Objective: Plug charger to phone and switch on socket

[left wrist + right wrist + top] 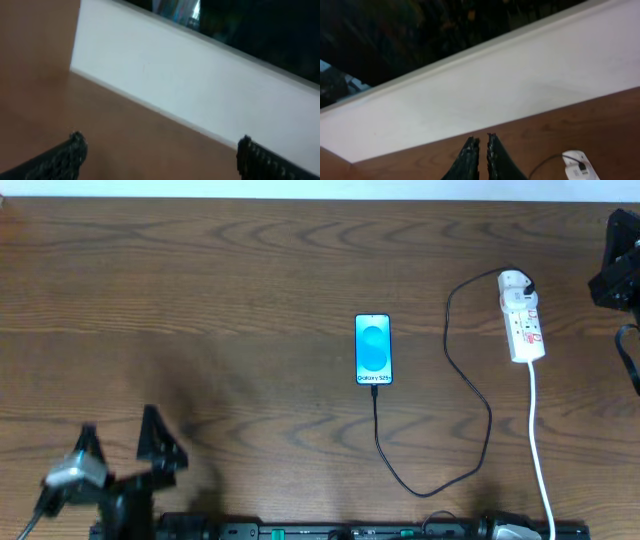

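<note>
The right gripper [483, 148], fingers nearly together and empty, hangs at upper right near the socket [522, 315]. The left gripper [120, 435] gapes wide at lower left. The charger [376, 415] seems plugged into the phone [373, 348] at centre, but I cannot tell whether the switch is on.

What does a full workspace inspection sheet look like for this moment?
Surface: brown wood-grain table.
Job's things: slim blue-screened phone at centre; thin black charger cable loops from its near end to the narrow white power strip on the right; switch state not readable.
Clutter: nothing seen.
Grippers: left gripper open, empty; right gripper shut, empty.
Cables: white strip cord runs to the near edge.
Surroundings: white panel beyond the table.
</note>
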Robot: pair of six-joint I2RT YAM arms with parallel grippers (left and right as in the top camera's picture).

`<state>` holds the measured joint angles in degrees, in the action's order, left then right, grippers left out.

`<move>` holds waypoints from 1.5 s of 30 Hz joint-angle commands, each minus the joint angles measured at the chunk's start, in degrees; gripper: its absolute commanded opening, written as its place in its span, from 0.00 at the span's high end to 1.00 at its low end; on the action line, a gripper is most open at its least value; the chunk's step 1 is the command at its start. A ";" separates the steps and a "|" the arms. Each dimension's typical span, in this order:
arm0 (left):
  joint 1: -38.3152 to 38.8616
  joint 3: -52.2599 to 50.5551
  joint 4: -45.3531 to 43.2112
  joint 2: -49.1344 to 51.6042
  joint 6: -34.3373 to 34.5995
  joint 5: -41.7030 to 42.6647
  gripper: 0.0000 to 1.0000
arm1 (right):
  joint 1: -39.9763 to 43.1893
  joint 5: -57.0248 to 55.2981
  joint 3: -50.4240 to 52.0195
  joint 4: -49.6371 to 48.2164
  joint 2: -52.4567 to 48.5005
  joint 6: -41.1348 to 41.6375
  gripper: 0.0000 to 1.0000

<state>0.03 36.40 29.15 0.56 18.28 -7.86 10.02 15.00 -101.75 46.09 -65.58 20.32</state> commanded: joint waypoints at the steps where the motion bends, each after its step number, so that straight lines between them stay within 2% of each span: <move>1: -0.28 -13.09 -10.69 -0.35 3.04 1.22 0.02 | -1.20 -0.09 0.09 -0.04 0.50 -0.70 0.92; 4: -0.28 -24.63 -21.42 -0.35 3.02 1.22 0.03 | -1.57 -0.09 0.09 -0.04 0.52 -0.70 0.91; 9: -0.28 -32.57 -28.17 -0.35 2.97 1.22 0.03 | -3.17 -0.11 0.09 -0.07 1.53 -0.72 0.89; 11: -0.28 -33.31 -28.17 -0.35 1.20 1.68 0.02 | -3.39 -0.57 0.09 -0.04 2.12 -0.72 0.89; 14: -0.28 -33.40 -28.13 -0.33 -5.40 5.95 0.03 | -3.39 -0.74 0.09 -0.04 3.56 -0.68 0.90; 34: -0.28 -36.17 -25.16 2.29 -5.81 5.95 0.03 | -3.39 -0.72 0.09 -1.55 12.46 -0.66 0.91; 45: -0.17 -36.17 -25.16 2.32 -5.79 5.95 0.03 | -3.39 -0.68 0.20 -0.98 12.85 -0.66 0.95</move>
<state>0.03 1.37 1.74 3.16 13.43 -1.63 6.92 14.57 -101.71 45.12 -52.75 20.32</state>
